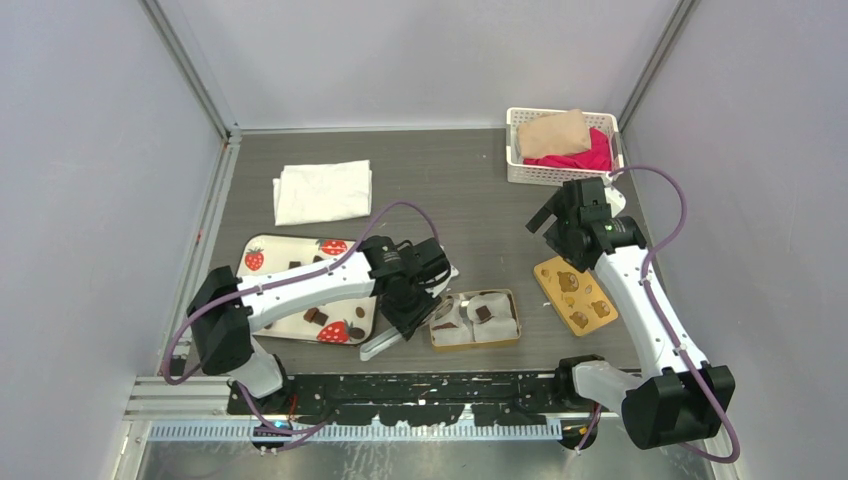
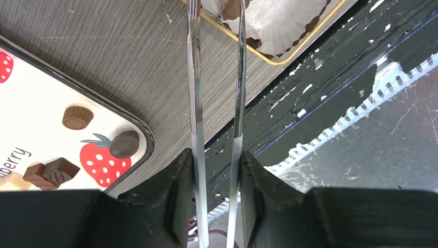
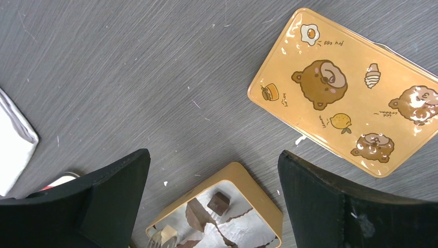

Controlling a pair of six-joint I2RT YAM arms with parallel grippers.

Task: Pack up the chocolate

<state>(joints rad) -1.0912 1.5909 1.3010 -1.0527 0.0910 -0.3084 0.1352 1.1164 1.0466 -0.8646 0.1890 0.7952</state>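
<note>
Several small chocolates lie on the strawberry-print tray [image 1: 290, 250]: a dark round one [image 2: 124, 143], a caramel-coloured cup [image 2: 77, 117] and brown squares [image 2: 59, 169]. One square chocolate [image 3: 218, 202] sits in a paper cup inside the golden tin [image 1: 512, 335]. My left gripper [image 2: 217, 155] is shut on metal tongs [image 2: 194, 103], whose tips reach over the tin's left corner. A cream-coloured piece [image 2: 233, 7] shows by the tips; whether it is pinched I cannot tell. My right gripper [image 3: 213, 154] hangs open above the table, just beyond the tin [image 3: 258, 191], holding nothing.
The golden lid [image 1: 578, 293] with bear drawings lies flat to the right of the tin. A white basket [image 1: 515, 172] with pink and tan cloths stands at the back right. A folded white napkin [image 1: 322, 190] lies at the back left. The black rail [image 1: 420, 385] runs along the near edge.
</note>
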